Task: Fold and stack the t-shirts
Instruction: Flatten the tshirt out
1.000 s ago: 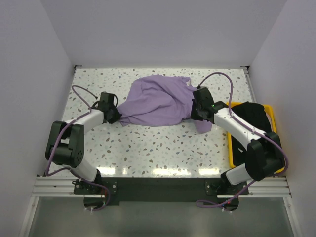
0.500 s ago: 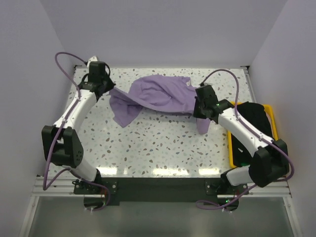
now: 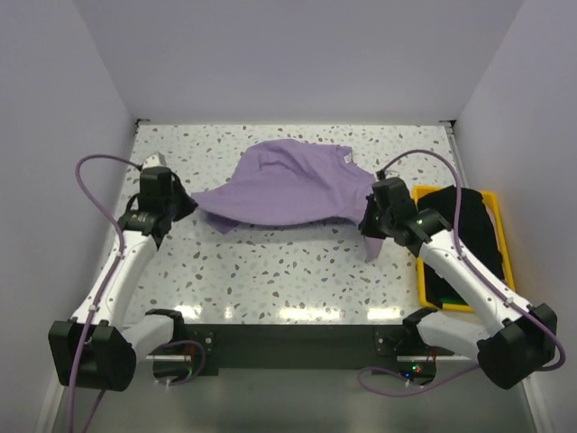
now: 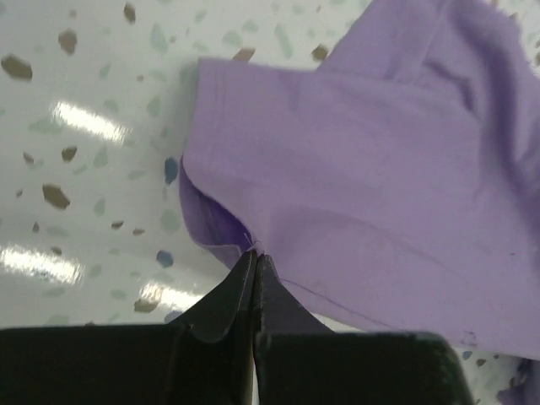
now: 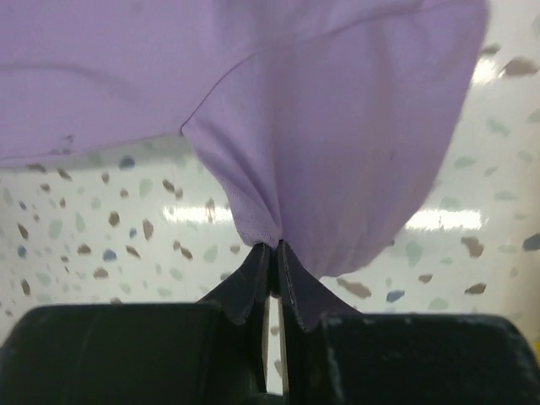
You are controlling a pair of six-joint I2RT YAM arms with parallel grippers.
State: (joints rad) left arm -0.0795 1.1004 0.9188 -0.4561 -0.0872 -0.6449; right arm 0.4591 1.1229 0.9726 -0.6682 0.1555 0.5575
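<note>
The purple tee point(image 3: 288, 185) is being held spread over the far middle of the table point(image 3: 270, 266), its left edge being pinched by the left gripper point(image 4: 255, 256), whose jaws are closed tight on the cloth. Its right edge is being clamped the same way by the right gripper point(image 5: 275, 246), a flap drooping beside the pinch. The black tee point(image 3: 469, 216) is being held in the bin point(image 3: 422, 289), at the table's right edge

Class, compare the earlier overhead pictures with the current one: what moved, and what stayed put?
The left gripper swung to the far left, then back nearer, ending left of where it began and stretching the lavender t-shirt wider. The right gripper drew slightly nearer. Both stayed shut on it. The black t-shirt and yellow bin did not move.
</note>
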